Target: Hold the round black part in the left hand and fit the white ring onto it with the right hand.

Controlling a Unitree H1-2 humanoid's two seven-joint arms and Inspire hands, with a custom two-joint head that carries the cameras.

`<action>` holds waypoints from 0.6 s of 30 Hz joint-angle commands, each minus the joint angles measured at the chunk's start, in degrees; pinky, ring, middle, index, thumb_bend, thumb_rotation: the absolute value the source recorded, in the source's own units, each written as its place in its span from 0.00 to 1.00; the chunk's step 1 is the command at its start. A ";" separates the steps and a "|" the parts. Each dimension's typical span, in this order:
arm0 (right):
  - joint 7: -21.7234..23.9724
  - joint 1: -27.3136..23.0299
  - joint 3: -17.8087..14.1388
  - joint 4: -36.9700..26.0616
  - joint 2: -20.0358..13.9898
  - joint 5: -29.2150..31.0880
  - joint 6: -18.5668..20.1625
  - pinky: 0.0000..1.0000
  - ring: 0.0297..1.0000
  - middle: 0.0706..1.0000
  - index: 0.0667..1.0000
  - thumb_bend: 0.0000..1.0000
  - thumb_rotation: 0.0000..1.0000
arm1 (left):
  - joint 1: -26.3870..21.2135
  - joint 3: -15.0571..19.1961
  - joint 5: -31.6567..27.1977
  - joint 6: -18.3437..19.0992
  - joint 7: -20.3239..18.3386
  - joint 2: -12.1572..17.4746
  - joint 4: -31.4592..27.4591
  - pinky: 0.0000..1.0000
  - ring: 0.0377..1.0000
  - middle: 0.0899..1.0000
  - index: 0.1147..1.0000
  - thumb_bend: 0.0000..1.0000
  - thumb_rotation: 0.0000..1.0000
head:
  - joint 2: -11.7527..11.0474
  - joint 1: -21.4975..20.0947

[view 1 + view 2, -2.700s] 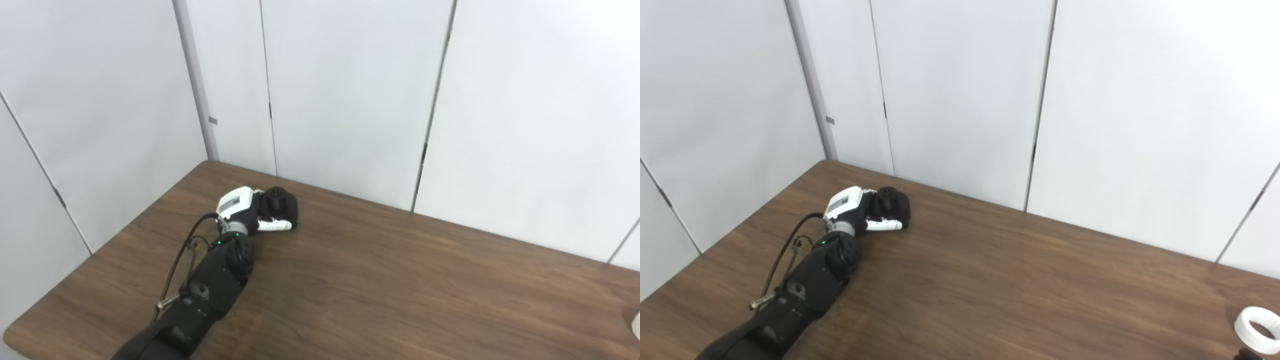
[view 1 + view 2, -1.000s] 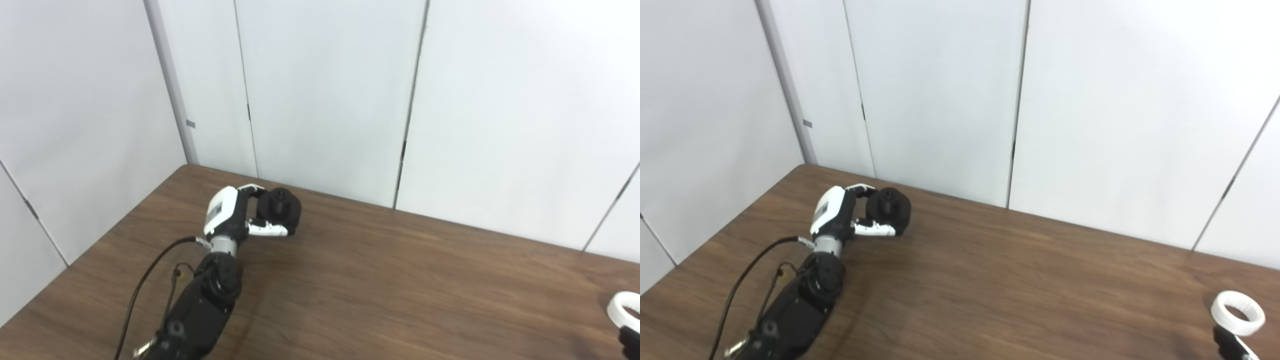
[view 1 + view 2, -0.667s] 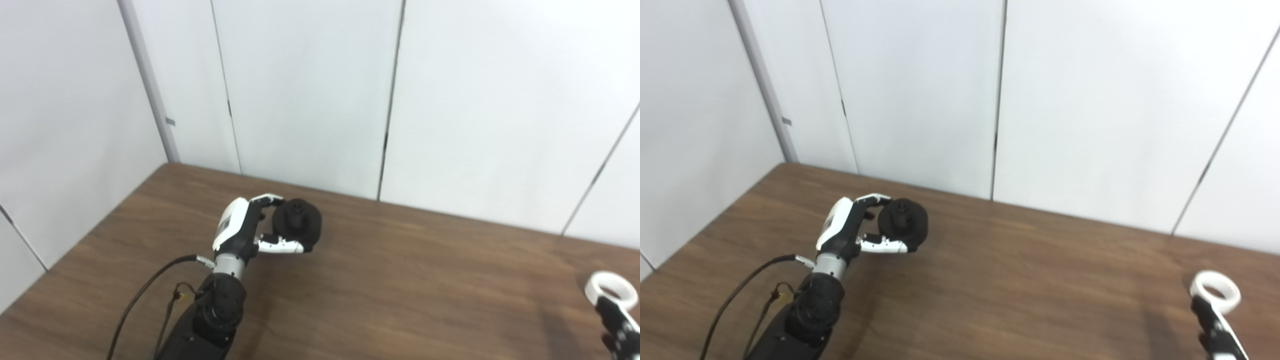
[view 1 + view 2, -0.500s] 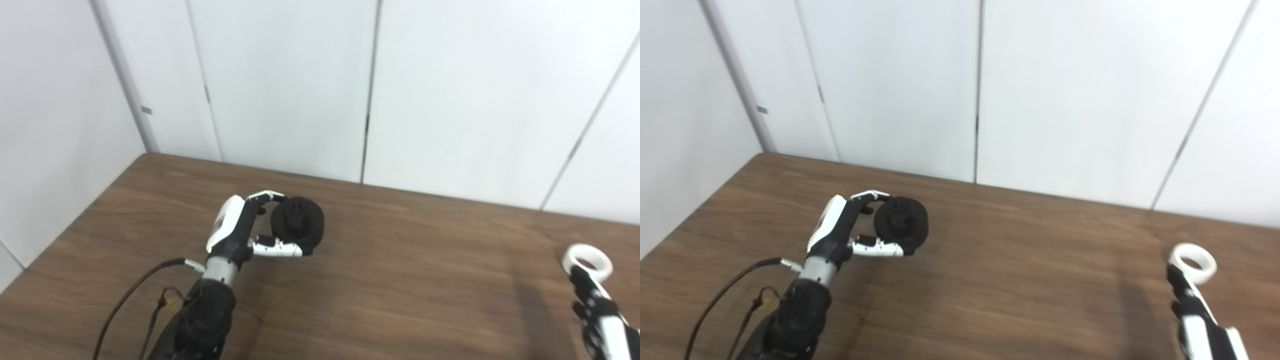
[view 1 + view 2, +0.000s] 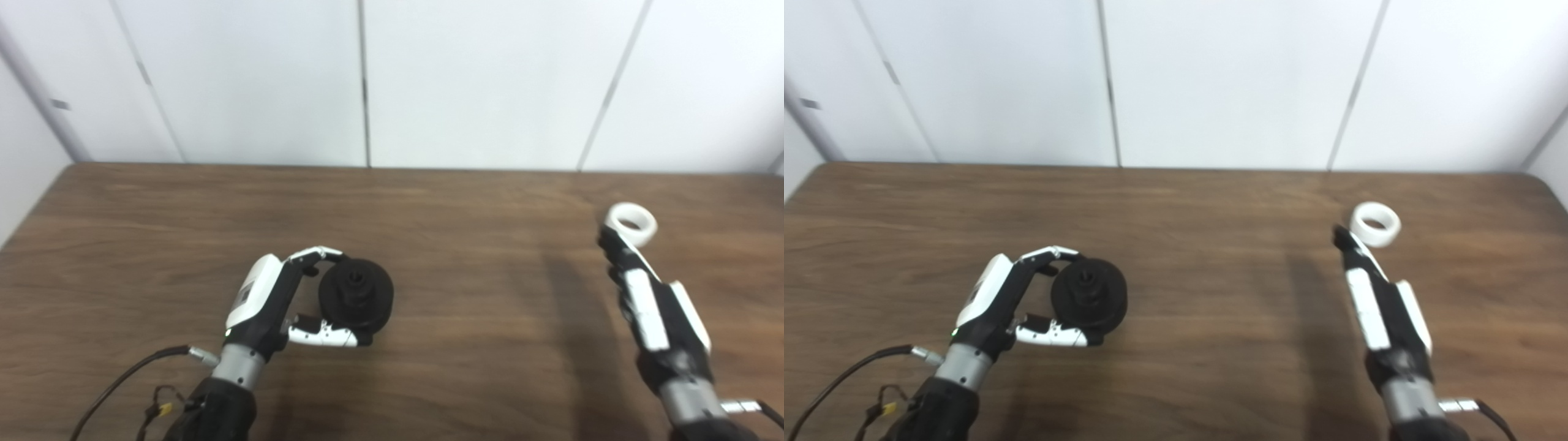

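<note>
Wooden table (image 5: 465,343) – left hand (image 5: 269,303) clasps round black part (image 5: 356,295), right hand (image 5: 1381,312) outstretched beside white ring (image 5: 1375,224).

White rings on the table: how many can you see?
1. The white ring lies on the wooden table toward its far right, just beyond the fingertips of the right robot hand. None shows elsewhere, though the arms could hide a little.

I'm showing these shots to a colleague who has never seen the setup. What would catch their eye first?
Probably the round black part, left of centre on the brown table, gripped between the fingers and thumb of the left hand. Next, the small white ring lying far right, with the right hand stretched out flat, its fingertips just short of the ring.
</note>
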 commanded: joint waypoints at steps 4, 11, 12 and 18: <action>-1.29 5.13 1.25 -2.63 1.62 0.51 0.66 1.00 0.97 0.92 0.90 0.56 1.00 | 1.46 -1.68 1.19 -3.38 -0.97 -0.84 -2.59 0.78 0.81 0.73 0.42 0.52 0.05 | 1.44 -1.02; -2.51 4.54 2.19 -2.90 1.78 -0.27 1.59 1.00 0.92 0.90 0.88 0.58 1.00 | 4.77 -3.22 -0.32 -6.93 -1.03 -2.44 1.11 0.80 0.83 0.74 0.42 0.52 0.05 | 2.36 -1.47; -2.71 4.54 2.30 -2.94 1.75 -0.26 1.70 1.00 0.91 0.90 0.88 0.58 1.00 | 5.02 -3.29 0.02 -7.47 -0.92 -2.57 1.55 0.81 0.83 0.74 0.42 0.52 0.05 | 2.36 -1.47; -3.31 4.49 2.56 -3.30 1.26 -0.21 2.31 1.00 0.92 0.90 0.88 0.58 1.00 | 6.68 -3.65 2.09 -9.26 -0.41 -3.22 3.84 0.82 0.82 0.74 0.42 0.52 0.05 | 3.07 -1.00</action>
